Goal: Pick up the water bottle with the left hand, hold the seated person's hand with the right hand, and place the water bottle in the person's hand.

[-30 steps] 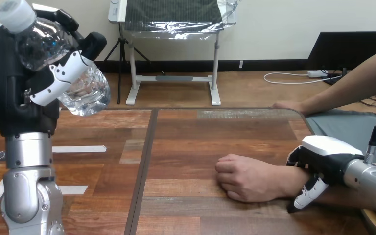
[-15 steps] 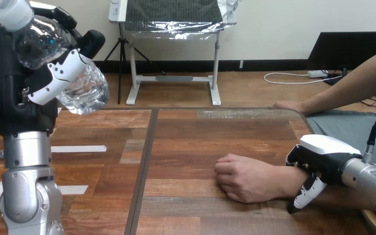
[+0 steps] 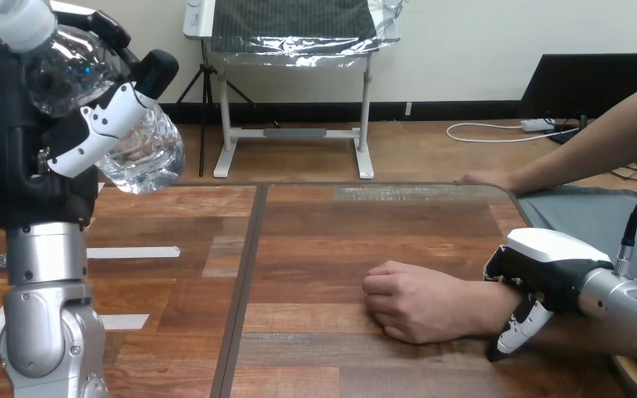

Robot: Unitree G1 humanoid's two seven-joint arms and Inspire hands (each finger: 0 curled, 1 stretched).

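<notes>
Left hand [image 3: 25, 157] is raised high at far left, well above the table [image 3: 315, 224], with its fingers and thumb wrapped round the middle of the water bottle [image 3: 145, 149]. The bottle is tilted, white cap up and to the left, base down and to the right.

Right hand [image 3: 547, 265] is low at near right. Its fingers are curled down over the person's wrist and its white shell sits on top, so it reads as a hold on the wrist, not the hand. The person's hand [image 3: 419, 303] lies on the table as a loose fist, well apart from the bottle. The person's other hand [image 3: 485, 178] rests at the table's far right edge.

Handling, as judgement:
- The bottle is clear thin plastic with ribbed walls. It is probably light and dents under squeeze.
- The surface is smooth, so it could slip or rotate in a tilted grip.
- The mid-body hold looks best, since the neck is too narrow.
- Leave the base end free for the person to take.
- The fist needs to open before placing.
</notes>
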